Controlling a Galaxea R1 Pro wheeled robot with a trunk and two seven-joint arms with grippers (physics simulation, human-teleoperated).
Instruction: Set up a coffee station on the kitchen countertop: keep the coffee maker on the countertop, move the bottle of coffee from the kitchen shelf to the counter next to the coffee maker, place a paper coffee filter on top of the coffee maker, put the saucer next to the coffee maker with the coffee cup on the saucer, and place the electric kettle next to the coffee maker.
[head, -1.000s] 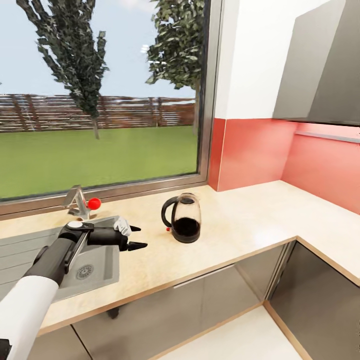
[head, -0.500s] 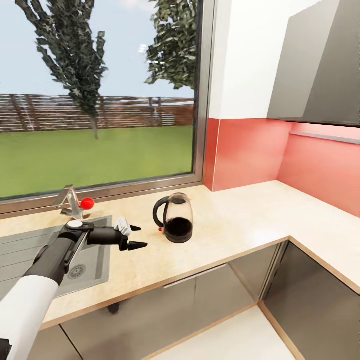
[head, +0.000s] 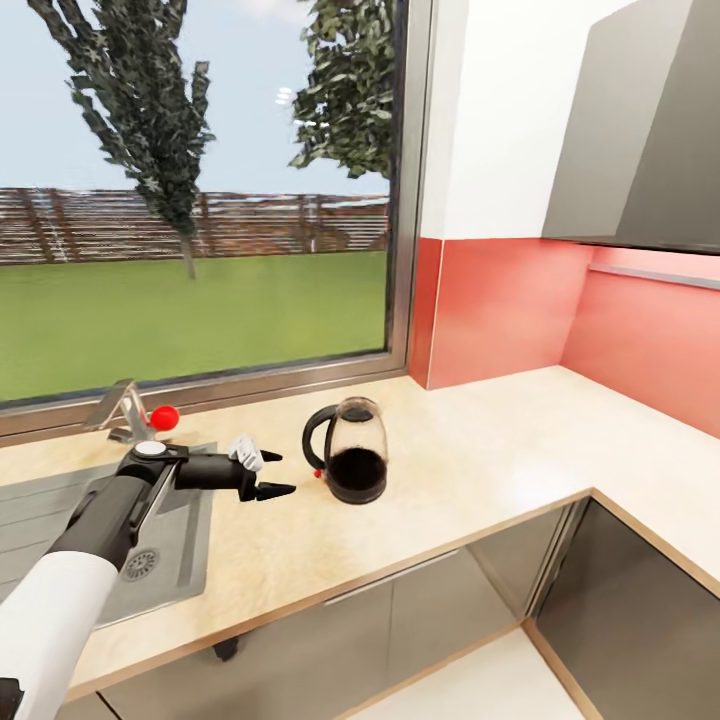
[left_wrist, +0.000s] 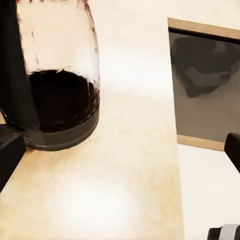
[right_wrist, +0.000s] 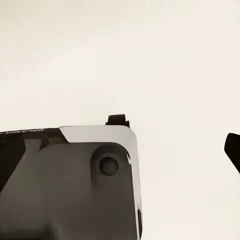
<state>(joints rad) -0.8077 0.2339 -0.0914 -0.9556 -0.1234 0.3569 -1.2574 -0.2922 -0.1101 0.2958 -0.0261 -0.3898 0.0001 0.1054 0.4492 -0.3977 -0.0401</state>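
Closer now, the electric kettle (head: 352, 451) stands on the countertop (head: 480, 470); my left gripper (head: 270, 473) hangs beside its handle, jaws apart and empty, lined up to grasp.

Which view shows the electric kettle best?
The head view: the whole electric kettle stands upright on the countertop, handle toward the open left gripper. The left wrist view crops it to the lower glass body and base.
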